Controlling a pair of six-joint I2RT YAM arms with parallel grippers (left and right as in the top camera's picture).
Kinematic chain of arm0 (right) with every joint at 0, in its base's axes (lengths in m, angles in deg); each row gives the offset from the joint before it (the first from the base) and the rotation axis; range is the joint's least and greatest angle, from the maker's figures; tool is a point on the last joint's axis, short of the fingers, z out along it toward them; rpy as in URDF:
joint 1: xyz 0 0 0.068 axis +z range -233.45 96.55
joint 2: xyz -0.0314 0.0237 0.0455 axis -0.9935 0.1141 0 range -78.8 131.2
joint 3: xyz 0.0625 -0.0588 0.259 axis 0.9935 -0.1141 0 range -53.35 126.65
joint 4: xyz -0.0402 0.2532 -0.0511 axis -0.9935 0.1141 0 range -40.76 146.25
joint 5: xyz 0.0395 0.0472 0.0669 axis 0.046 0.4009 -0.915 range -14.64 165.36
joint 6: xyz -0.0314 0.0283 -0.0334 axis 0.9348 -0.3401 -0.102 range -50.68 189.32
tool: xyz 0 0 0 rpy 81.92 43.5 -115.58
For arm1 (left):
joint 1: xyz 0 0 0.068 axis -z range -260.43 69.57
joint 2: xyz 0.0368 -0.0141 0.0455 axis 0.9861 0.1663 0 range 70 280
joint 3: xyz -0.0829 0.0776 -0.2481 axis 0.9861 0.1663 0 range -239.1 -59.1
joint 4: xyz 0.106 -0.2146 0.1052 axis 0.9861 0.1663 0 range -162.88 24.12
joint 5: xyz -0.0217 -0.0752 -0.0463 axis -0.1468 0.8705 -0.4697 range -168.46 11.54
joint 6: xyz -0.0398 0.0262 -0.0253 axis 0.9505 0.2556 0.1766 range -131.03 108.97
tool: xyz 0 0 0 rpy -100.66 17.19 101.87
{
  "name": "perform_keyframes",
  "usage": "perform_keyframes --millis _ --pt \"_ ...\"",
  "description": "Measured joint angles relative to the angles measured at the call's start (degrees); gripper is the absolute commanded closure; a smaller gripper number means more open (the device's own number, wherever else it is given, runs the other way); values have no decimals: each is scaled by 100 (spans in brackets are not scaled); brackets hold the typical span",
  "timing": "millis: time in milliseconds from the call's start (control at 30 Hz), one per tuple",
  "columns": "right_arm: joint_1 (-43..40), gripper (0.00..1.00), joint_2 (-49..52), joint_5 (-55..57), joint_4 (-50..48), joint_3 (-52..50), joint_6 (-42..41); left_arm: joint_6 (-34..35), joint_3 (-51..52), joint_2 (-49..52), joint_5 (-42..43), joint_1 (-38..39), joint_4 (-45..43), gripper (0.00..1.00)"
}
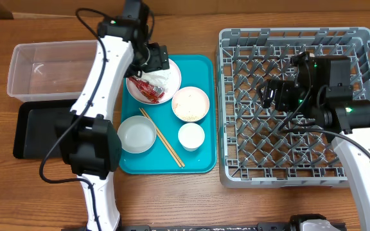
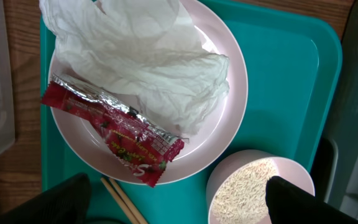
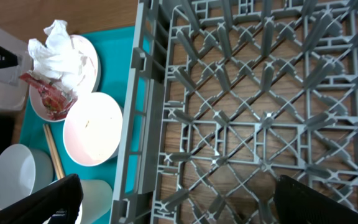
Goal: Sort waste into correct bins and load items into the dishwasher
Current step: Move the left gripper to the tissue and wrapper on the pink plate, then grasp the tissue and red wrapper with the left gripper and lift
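Note:
A crumpled white napkin (image 2: 148, 62) and a red-and-white wrapper (image 2: 114, 127) lie on the round white plate (image 2: 229, 124) at the back of the teal tray. My left gripper (image 1: 153, 62) hangs open and empty just above the plate; its fingers (image 2: 179, 205) frame the wrapper's end, the chopsticks (image 2: 120, 199) and the bowl of rice scraps (image 2: 247, 186). My right gripper (image 1: 270, 96) is open and empty over the grey dish rack (image 1: 300, 38), above its left part (image 3: 260, 93). A pale bowl (image 1: 137, 135) and a small cup (image 1: 191, 136) also stand on the tray.
The teal tray (image 1: 201, 64) sits between the rack and the bins. The clear tub (image 1: 44, 67) is at the back left, with the black tray (image 1: 37, 128) in front of it. The rack holds no dishes.

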Motion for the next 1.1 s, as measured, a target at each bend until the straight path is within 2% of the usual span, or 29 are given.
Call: perform_keyframes --millis 100,200,267,467,767,1100 --pt "0 0 4 -52 -13 0 0 203 0 0 -166 155 2 11" --pt "-2 0 4 -72 -74 0 -87 361 -9 0 -245 236 4 21" --pt "-2 0 4 -74 -129 0 -175 442 -37 0 -286 267 101 23" --pt "-2 0 4 -85 -146 0 -345 662 -601 0 -586 260 855 10" --pt "-2 0 4 -90 -122 0 -426 1333 -739 133 -804 260 573 0" --pt "-2 0 4 0 188 0 -426 1939 -737 1248 -761 212 138 0"
